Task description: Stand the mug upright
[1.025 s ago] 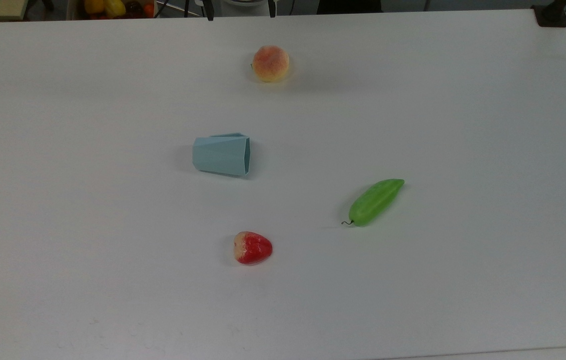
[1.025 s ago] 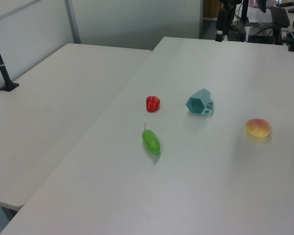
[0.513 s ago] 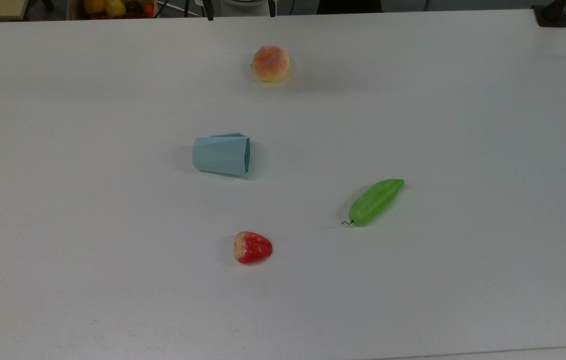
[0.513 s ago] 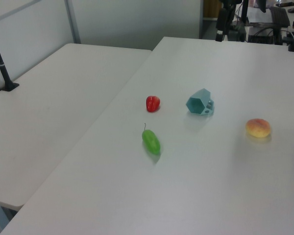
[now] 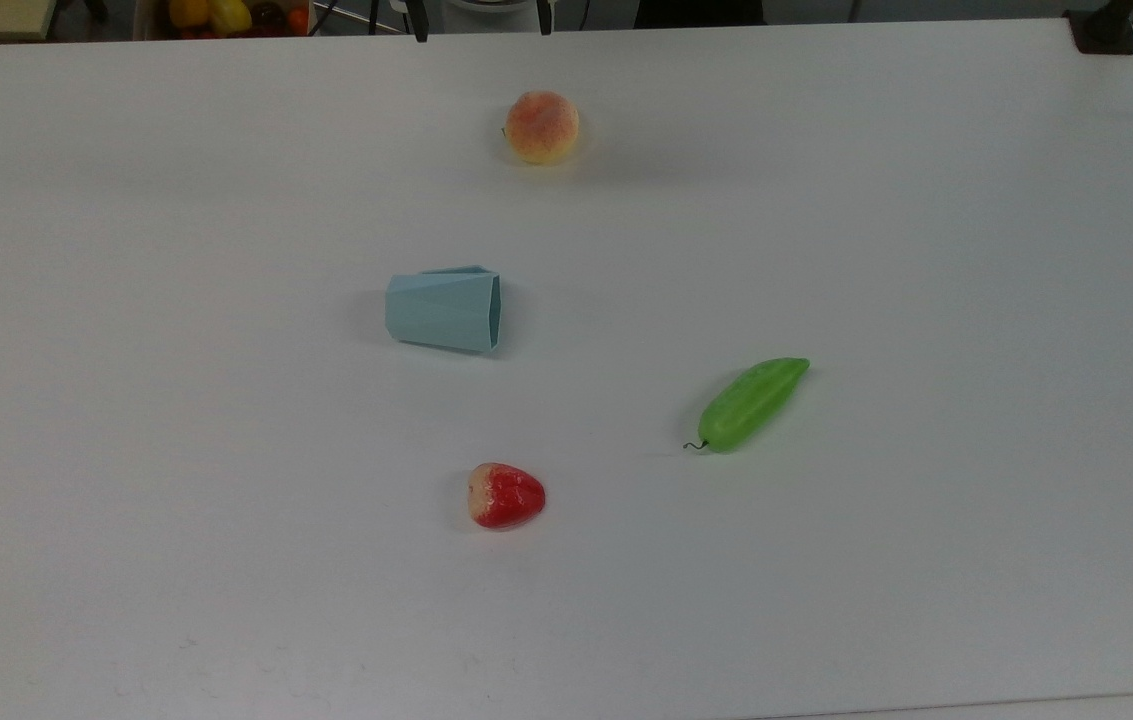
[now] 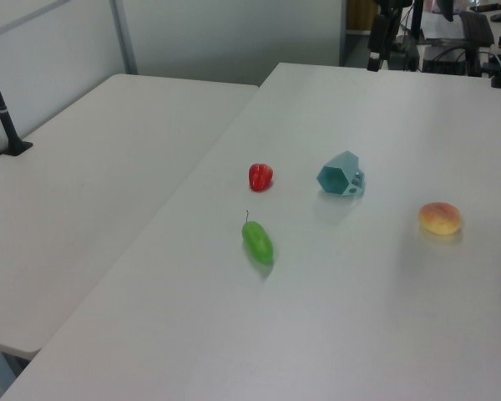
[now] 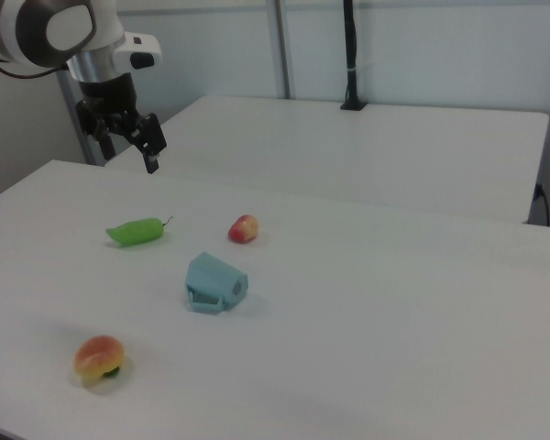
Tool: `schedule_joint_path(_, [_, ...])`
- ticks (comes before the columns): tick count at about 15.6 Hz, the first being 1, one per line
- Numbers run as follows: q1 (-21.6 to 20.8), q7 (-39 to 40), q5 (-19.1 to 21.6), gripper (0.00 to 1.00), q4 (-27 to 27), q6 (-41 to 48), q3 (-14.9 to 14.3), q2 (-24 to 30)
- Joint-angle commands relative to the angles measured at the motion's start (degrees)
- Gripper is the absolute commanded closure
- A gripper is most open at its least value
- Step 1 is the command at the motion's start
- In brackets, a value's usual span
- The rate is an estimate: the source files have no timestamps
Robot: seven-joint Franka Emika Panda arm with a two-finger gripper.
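Mug (image 5: 443, 311) on its side on white table (image 5: 926, 250)

Mug (image 5: 444, 311) is on its side on the white table (image 5: 926, 250), not upright. Pale blue-green, faceted walls, hexagonal rim, tapering to a narrower base. In the top view the open mouth faces the top view's right and the base points to the top view's left. The flat angular handle shows along its far edge there; in the right view the handle (image 7: 205, 300) lies low against the tabletop on the near side. In the left view the mug (image 6: 341, 175) shows its hexagonal opening towards the camera. It sits near the table's middle, touching nothing else.
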State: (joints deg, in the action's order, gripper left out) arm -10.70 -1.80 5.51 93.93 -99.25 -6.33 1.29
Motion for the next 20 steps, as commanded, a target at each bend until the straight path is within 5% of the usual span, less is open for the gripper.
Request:
schedule_joint_path(1, [-0.73,0.93,-0.14,0.0,1.17,-1.12,-0.34,0.47])
schedule_joint_path(4, [-2.74,-0.04,-5.22,0.0,0.38,-1.39,0.27,-2.24])
schedule_joint_path(8, [-3.54,-5.38,-6.64,0.0,-4.54,-1.39,0.36,-7.08])
schedule_joint_path(20, [-9.16,-31.23,-33.79,0.0,-7.8,-7.89,3.61,-21.23])
